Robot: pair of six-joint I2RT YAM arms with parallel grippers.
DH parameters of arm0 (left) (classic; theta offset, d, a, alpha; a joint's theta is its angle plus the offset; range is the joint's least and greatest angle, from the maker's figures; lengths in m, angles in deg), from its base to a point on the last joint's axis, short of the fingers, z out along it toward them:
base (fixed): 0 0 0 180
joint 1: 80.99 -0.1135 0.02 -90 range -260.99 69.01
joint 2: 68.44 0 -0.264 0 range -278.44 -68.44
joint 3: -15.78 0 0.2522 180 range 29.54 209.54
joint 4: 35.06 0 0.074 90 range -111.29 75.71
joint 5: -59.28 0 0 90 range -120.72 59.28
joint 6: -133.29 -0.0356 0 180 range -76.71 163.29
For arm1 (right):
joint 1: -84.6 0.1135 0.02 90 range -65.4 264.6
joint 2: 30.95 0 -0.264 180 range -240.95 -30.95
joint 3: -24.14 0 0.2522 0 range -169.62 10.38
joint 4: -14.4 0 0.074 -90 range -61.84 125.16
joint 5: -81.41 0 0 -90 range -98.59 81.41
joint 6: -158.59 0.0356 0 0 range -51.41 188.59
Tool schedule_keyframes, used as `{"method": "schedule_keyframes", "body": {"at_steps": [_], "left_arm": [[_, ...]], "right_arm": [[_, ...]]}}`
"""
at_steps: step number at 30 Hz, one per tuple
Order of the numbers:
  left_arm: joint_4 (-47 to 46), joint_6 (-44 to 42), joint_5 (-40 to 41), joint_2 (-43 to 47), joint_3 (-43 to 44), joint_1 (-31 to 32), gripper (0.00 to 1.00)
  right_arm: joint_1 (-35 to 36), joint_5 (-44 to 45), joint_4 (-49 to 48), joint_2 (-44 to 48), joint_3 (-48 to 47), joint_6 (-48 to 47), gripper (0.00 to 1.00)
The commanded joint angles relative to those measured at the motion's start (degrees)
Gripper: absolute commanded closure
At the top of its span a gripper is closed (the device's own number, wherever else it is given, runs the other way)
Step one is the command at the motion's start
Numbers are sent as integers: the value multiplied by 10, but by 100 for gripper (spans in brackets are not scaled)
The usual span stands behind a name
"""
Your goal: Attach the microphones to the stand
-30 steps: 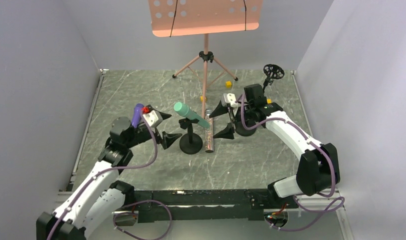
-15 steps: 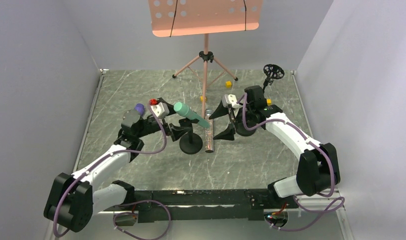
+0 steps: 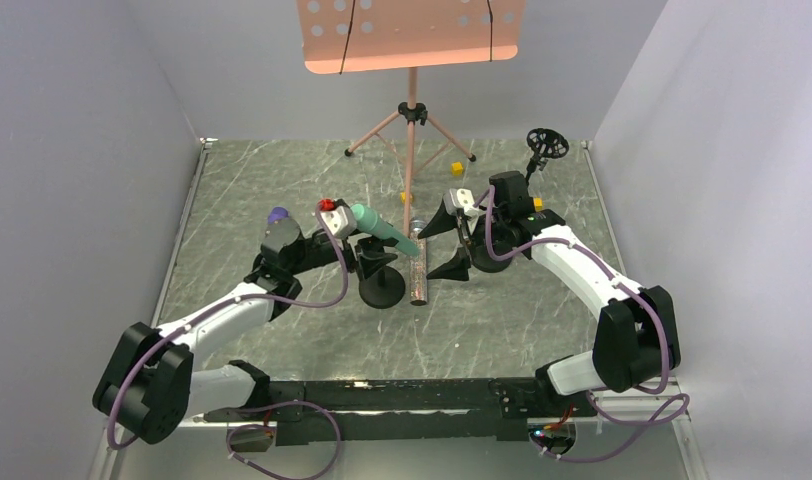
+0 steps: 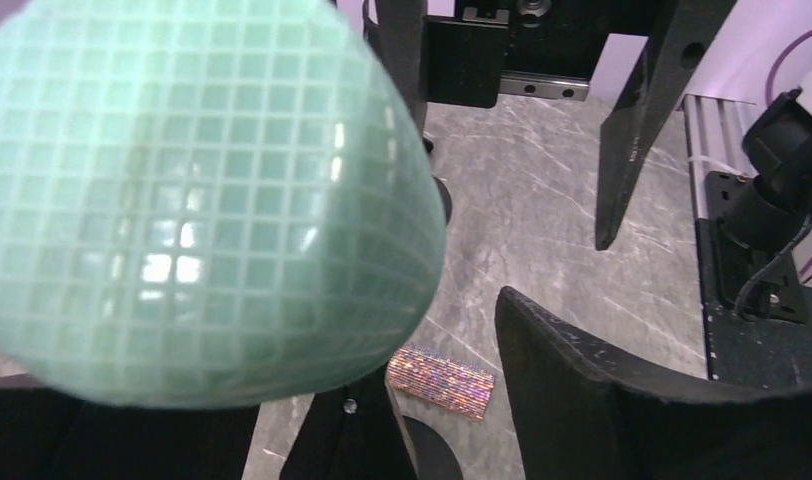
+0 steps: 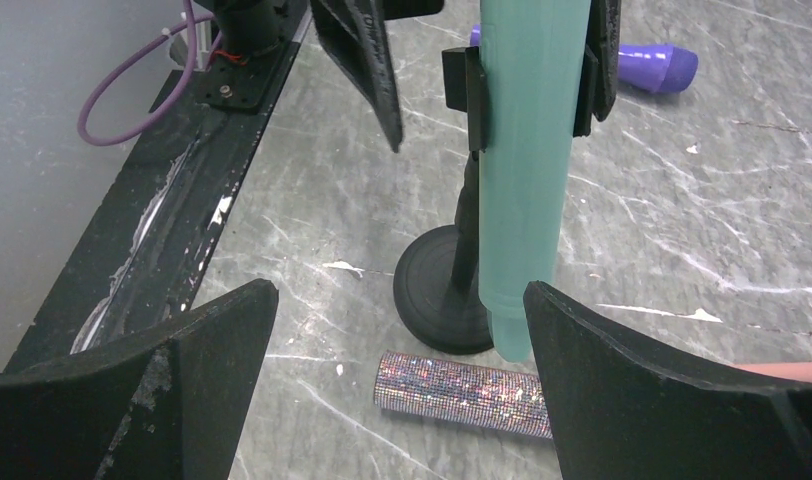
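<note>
The mint-green microphone [image 3: 382, 229] sits tilted in the clip of a black round-based stand [image 3: 382, 290]. My left gripper [image 3: 365, 254] is open at its head, which fills the left wrist view [image 4: 202, 200]; one finger [image 4: 602, 400] stands clear to its right. The glittery microphone [image 3: 418, 276] lies on the table beside the stand base. My right gripper [image 3: 450, 245] is open just right of it; in the right wrist view [image 5: 402, 385] it straddles the glittery microphone [image 5: 462, 395] below the green handle [image 5: 527, 170]. The purple microphone [image 3: 277, 214] lies behind my left arm, mostly hidden.
An orange music stand [image 3: 412, 35] on a tripod stands at the back. A second black stand with a round clip [image 3: 547, 143] is at the back right, its base behind my right wrist. Small yellow cubes [image 3: 457, 168] lie near the tripod. Grey walls close both sides.
My left arm has swung right and stretched out, bringing its open gripper from near the purple microphone to the green microphone's head. The right arm has not moved.
</note>
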Motion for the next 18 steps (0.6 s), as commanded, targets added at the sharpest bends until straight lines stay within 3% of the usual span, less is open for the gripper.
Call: {"method": "schedule_keyframes", "body": {"at_steps": [1,10,18], "left_arm": [[-58,11,11,-16,20,2,22],[-112,47,26,-32,4,3,52],[-133,56,31,-27,-6,3,67]], "right_arm": [[-3,-30,-16,10,1,-15,0],[-3,-27,-10,6,-1,-23,0],[-4,-24,0,5,-2,-33,0]]}}
